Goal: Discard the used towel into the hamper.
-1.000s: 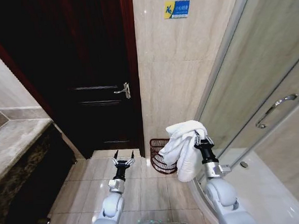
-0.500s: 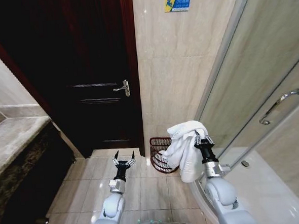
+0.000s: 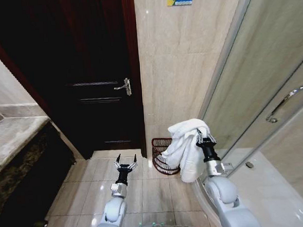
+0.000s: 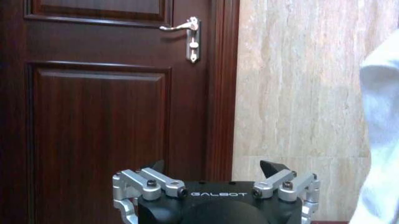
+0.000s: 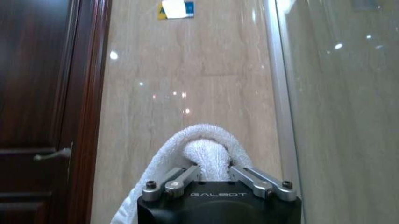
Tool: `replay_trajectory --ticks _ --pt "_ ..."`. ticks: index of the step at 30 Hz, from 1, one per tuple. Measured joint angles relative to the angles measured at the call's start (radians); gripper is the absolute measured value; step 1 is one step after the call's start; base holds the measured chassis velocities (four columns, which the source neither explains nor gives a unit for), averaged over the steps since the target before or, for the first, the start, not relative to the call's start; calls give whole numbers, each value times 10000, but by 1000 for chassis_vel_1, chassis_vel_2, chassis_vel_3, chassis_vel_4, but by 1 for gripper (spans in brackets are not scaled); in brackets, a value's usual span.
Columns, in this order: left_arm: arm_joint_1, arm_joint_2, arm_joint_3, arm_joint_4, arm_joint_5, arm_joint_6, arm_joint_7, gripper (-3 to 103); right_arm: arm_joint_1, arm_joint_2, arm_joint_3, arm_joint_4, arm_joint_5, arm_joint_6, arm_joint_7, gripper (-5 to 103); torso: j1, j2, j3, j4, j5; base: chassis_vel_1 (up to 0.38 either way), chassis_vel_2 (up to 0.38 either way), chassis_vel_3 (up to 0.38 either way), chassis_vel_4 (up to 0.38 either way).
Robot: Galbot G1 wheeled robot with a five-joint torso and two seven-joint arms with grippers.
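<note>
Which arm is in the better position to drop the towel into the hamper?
The right. Its gripper already holds the white towel beside the hamper. The left gripper is open and holds nothing.

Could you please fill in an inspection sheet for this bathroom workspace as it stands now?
Surface: pale tiled floor.
Job's things: white towel held up; wire hamper on the floor by the wall, partly behind the towel.
Clutter: nothing seen.
Grippers: right hand shut on the towel; left hand open, empty, well above the floor.
Cables: nothing seen.
Surroundings: dark wooden door, stone counter, glass shower door.
</note>
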Motion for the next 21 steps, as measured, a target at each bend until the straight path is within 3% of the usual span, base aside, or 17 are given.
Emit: replay_trajectory --ticks 9,21 --pt "220 -60 -16 29 148 -55 -41 100 1556 -301 -449 -24 544 -718 169 8 -212 -471 -261 1 -1 0 0 0 0" --pt "227 -145 -38 31 313 -98 -133 100 2759 -555 -439 -804 1029 -1006 198 8 -444 -994 -547 0 1 0 0 0 0"
